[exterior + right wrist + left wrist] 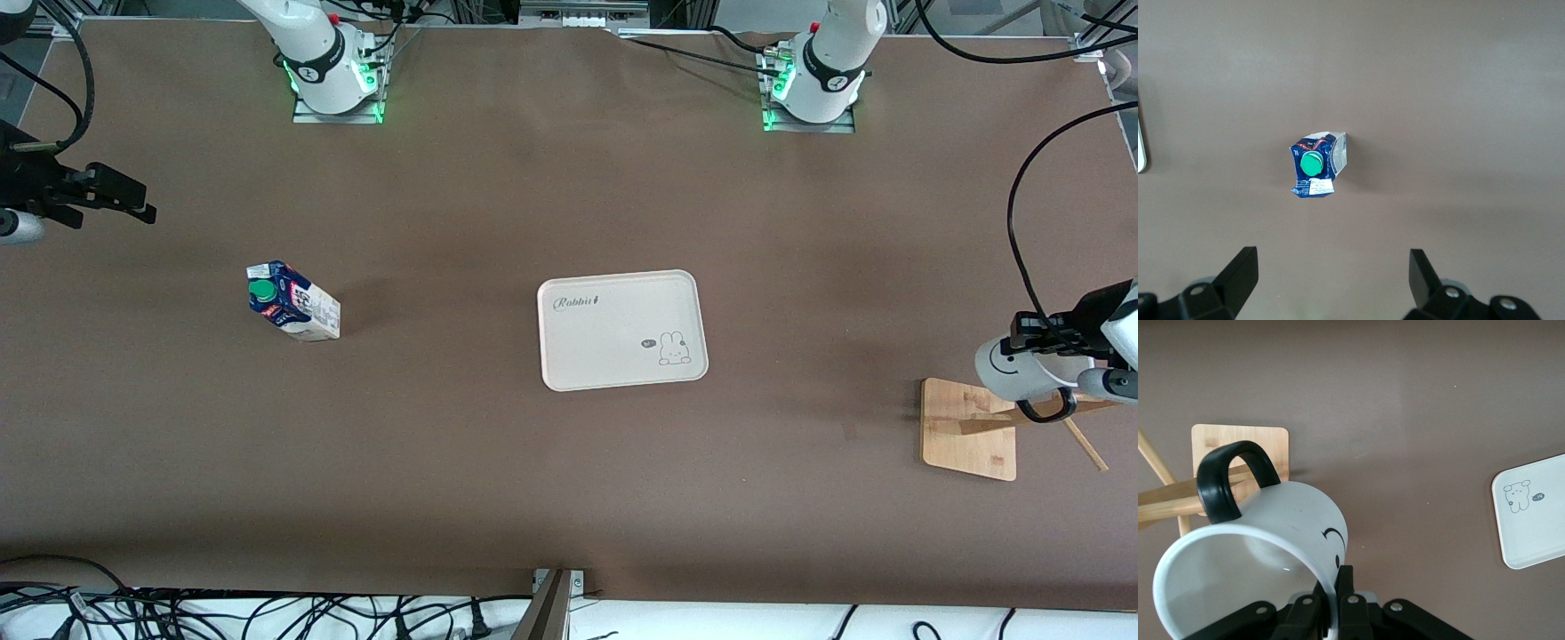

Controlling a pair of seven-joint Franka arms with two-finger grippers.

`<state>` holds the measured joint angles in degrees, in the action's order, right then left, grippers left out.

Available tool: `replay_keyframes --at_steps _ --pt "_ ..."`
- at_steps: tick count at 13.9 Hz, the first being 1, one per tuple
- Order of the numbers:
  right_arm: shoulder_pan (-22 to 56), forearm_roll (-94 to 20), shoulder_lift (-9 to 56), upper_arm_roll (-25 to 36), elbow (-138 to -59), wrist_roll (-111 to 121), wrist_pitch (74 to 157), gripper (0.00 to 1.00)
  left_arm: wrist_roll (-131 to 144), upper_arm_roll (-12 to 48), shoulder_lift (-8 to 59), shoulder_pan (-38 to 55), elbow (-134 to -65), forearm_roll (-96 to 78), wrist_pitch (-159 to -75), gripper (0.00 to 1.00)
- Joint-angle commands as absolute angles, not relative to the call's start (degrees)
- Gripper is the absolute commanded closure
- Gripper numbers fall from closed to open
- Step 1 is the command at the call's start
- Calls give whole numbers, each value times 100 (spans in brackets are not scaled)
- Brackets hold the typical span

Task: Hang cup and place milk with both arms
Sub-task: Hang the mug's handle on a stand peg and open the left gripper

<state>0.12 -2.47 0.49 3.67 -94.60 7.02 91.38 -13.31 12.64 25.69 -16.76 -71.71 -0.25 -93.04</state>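
Two arms: both in use, one at each end of the brown surface (569, 480).
Cup: small white mug with black loop handle and black smiley face (1022, 369), held up over the bamboo cup stand (969, 428) at the left arm's end; it lies tilted, and its handle hangs close to a slanted wooden peg, though I cannot tell whether it is threaded on yet.
Left end effector (1336, 600): fingers clamped together on the mug's rim, one inside the wall, one outside.
Cup handling: judged rigid, smooth, probably slippery and breakable; a thin rim pinch may let it swing, so slow moves are advised.
Milk: small gable-top carton, dark blue above, white below, green round screw cap (293, 302), standing on the surface toward the right arm's end, well apart from the beige rabbit-print tray (622, 329) at mid-surface.
Milk handling: judged light, with thin walls that dent; best taken across the flat sides below the gable.
Right end effector (1331, 283): fingers spread wide, nothing held, hovering with the carton in its wrist view between the fingers' line.
Right arm pose: reaching outward at its end of the surface.
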Motion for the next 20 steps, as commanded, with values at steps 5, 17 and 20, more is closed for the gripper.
replay_keyframes --at_steps 5,17,20 --pt "-9 -273 53 325 -9377 677 9018 0 -1635 1248 2602 -1749 -7005 596 -9150 28" --pt "26 9 18 -88 -9343 650 9026 0 -776 2153 2075 -1346 -7075 650 -8009 0" --pt "26 0 18 -88 -9334 650 9018 0 -536 1848 1209 -819 -8027 694 -8434 0"
